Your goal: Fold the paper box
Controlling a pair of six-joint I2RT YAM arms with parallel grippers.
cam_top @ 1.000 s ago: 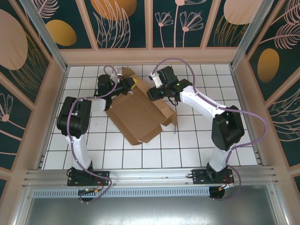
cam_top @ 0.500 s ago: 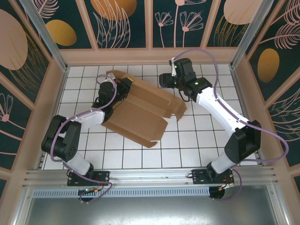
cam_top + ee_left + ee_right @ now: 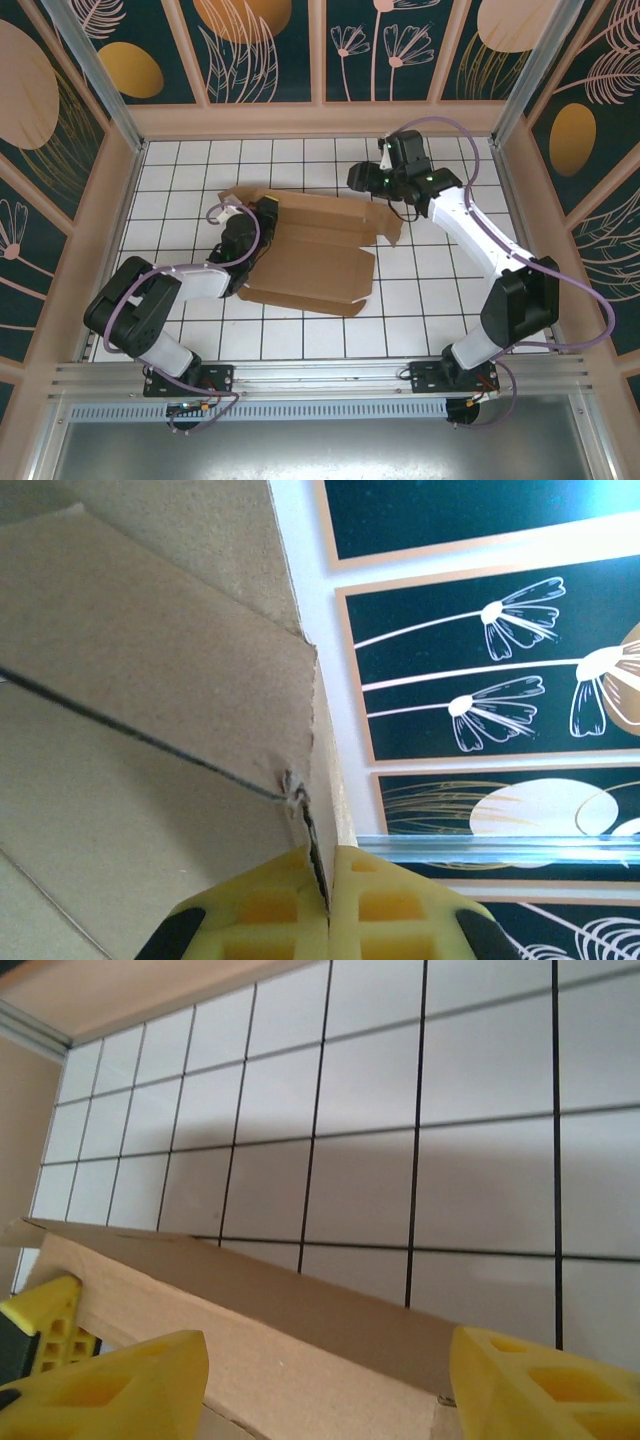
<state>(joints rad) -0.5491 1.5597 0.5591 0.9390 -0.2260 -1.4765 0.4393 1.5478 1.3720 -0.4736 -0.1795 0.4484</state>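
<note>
Paper box: the brown paper box (image 3: 310,255) lies half folded near the middle of the white tiled floor (image 3: 450,320). It reaches a little toward 9 o'clock.
Shape of the box: one big flat part lies on the 6 o'clock side. A long strip stands up along the 12 o'clock side. A small flap hangs down at the 3 o'clock end.
Left gripper: the left gripper (image 3: 264,213) is at the 10 o'clock corner of the box.
Left gripper up close: on the left wrist camera the left gripper (image 3: 322,905) has its yellow fingers (image 3: 265,905) pressed together. They pinch a thin edge of the paper box (image 3: 150,710) between them. The card is a bit torn right above the pinch.
Right gripper: the right gripper (image 3: 366,181) is at the 1 o'clock corner of the box, just above the strip that stands up.
Right gripper up close: on the right wrist camera the right gripper (image 3: 325,1390) has its yellow fingers (image 3: 110,1385) spread wide apart. The top edge of the paper box (image 3: 300,1310) runs between them. I cannot tell if the fingers touch the card.
Around: flower walls (image 3: 260,50) stand at 12 o'clock, past the floor.
</note>
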